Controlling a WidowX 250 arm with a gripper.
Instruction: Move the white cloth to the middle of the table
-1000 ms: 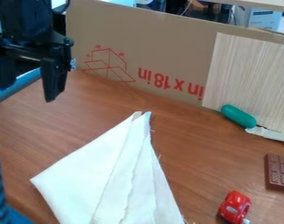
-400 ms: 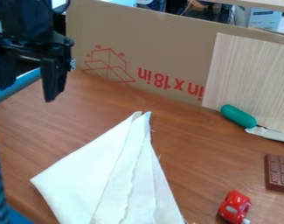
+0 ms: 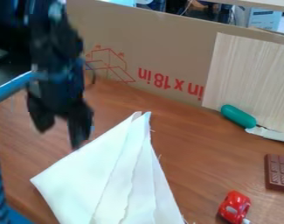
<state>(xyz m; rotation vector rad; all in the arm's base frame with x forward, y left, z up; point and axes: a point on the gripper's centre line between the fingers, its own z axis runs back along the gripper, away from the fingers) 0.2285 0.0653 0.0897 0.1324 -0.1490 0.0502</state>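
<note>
The black, two-finger metal end effector (image 3: pixel 61 137) has been lowered toward the white, folded fabric cloth (image 3: pixel 112 175), its fingers held apart, released. The cloth is spread on the brown wooden surface (image 3: pixel 188 140), nearer the camera than the end effector.

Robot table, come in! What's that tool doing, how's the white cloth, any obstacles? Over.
Tool open, at the cloth's upper left. White cloth folded, ungripped. Red toy car to its right, likely no obstacle.
</note>
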